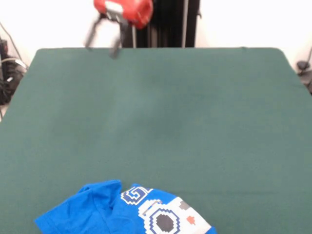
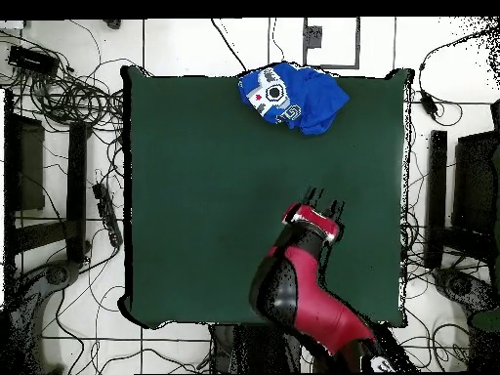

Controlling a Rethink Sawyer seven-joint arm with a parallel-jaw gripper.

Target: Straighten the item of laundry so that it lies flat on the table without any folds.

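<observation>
Black jaws (image 1: 102, 45) spread open, empty, above table (image 1: 156, 112)

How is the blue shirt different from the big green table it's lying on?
The shirt is bright blue with a white pixel picture on it; the table is plain dark green. The shirt is small and takes up only a patch at one edge, while the table is much bigger. The shirt is bunched up with folds; the table's surface is flat and smooth. Both look like soft fabric. The gripper is open and hangs far from the shirt.
</observation>
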